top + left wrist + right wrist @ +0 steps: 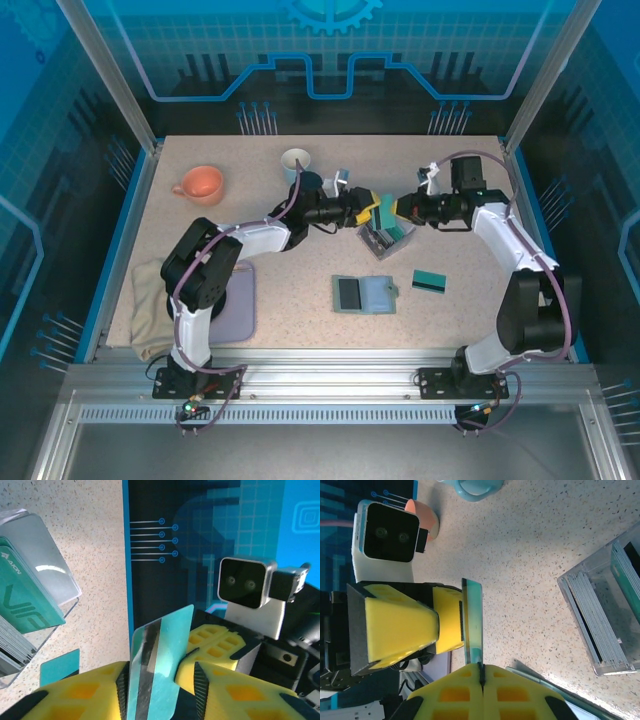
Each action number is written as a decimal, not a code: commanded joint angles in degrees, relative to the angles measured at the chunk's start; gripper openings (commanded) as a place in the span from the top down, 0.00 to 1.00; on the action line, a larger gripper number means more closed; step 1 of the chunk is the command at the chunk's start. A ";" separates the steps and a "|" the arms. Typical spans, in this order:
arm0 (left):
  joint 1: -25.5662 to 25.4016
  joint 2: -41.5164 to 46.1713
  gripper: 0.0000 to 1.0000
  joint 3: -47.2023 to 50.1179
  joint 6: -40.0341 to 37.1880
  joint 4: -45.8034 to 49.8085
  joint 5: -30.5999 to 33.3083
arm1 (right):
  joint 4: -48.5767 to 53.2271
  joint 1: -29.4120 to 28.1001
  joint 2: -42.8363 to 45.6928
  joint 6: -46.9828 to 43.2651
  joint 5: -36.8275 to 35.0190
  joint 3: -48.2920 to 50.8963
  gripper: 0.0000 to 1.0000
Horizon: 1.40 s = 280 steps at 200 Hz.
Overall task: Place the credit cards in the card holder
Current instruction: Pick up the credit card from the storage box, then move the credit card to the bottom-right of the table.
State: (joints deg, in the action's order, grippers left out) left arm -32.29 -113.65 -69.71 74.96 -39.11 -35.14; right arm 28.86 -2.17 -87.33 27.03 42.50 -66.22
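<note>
top external: the left gripper (365, 210) and the right gripper (392, 208) meet tip to tip above a clear box (402, 232). the box holds a stack of credit cards (378, 240). the card holder (363, 294) lies open and flat on the table (290, 270), nearer the arm bases and apart from the box. a loose card (430, 283), teal, lies near the holder on its right side.

left wrist: the held card (157, 665), teal with a dark stripe, stands between the two yellow fingers (75, 692) of the left gripper. the fingers are partly drawn in and sit close on either side of it. whether they bear on the card cannot be told.

right wrist: the right gripper's fingers are pressed together, and the lower end of the held card is pinched in the seam between them. the card is seen edge-on and upright. one finger of the left gripper lies against its face.

handling, as a judgement: the card should be light, thin, stiff with a little spring, and smooth enough to slip or pivot under a weak grip. take hold across the flat faces near one short end. leave the opposite end free to enter a pocket. a grip on the narrow edges is likely to let it twist. the holder looks soft and light, so it may slide on the table when the card is pushed in.
</note>
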 commanded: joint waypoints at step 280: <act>-0.10 13.08 1.00 11.06 -7.46 23.26 4.97 | 7.67 -5.79 -3.90 -0.62 -34.40 18.55 0.53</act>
State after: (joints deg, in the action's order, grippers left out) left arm -32.40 -102.85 -59.92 68.75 -18.09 -30.61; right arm 35.51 -6.00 -91.11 27.22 7.42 -48.47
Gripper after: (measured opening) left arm 0.045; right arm 0.506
